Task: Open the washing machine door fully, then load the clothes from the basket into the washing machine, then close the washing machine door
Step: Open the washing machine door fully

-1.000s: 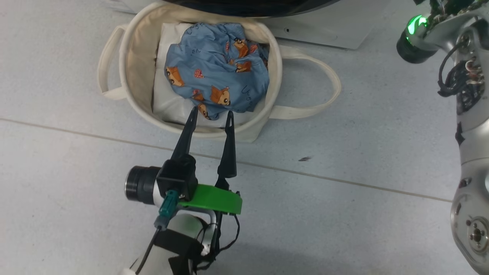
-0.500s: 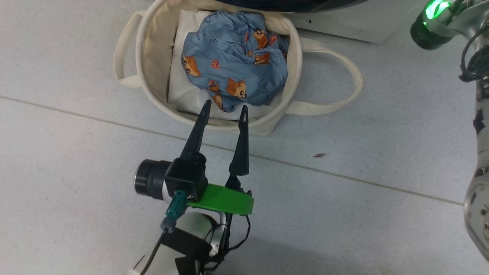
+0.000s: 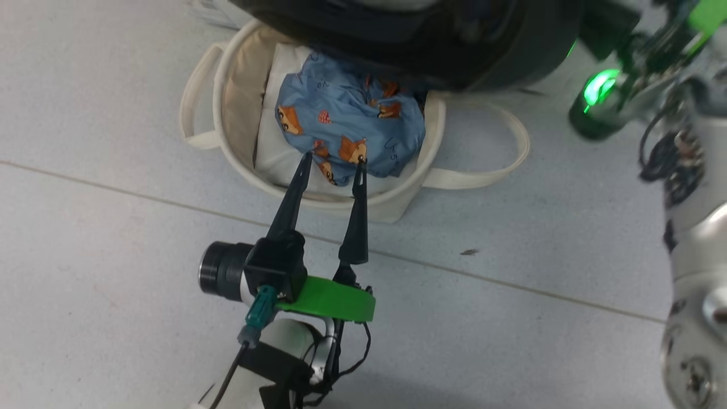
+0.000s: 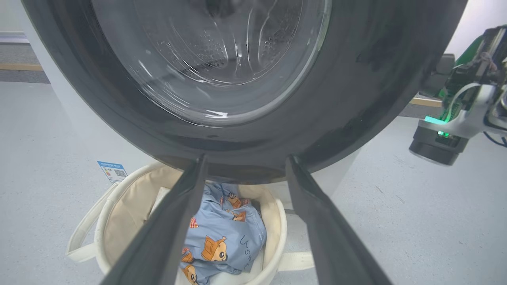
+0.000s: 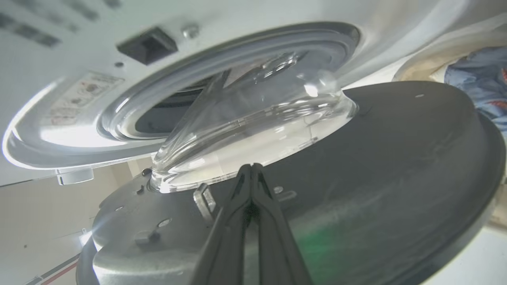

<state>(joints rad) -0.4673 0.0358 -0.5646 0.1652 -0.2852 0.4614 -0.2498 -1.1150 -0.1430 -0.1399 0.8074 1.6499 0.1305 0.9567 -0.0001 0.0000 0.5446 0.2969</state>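
The left tool [image 3: 332, 160] is spread wide and holds nothing. In the head view its two fingertips [image 3: 305, 158] lie over the near edge of the clothes [image 3: 352, 119]; whether they touch the fabric cannot be told. The clothes are bunched in the basket [image 3: 375, 207], on top of a white bundle [image 3: 272, 162]. The basket stands on the floor [image 3: 113, 255], just in front of the washer [image 4: 75, 126].

The door [image 3: 454, 51] is partly open, and its dark rim hangs over the far side of the basket, hiding part of the clothes. In the left wrist view the left tool [image 4: 246, 160] points at the lower rim of the door [image 4: 376, 79], with the clothes [image 4: 225, 233] and basket [image 4: 115, 221] below, between the fingers. A blue label [image 4: 113, 172] shows on the washer's lower corner, left of the basket.

The right tool [image 5: 251, 168] has its fingers pressed together with nothing between them. Its tips are at the inner face of the door [image 5: 396, 158], just beside the rim of the glass bowl [image 5: 253, 114], which is still in front of the drum opening. Contact with the door cannot be told.
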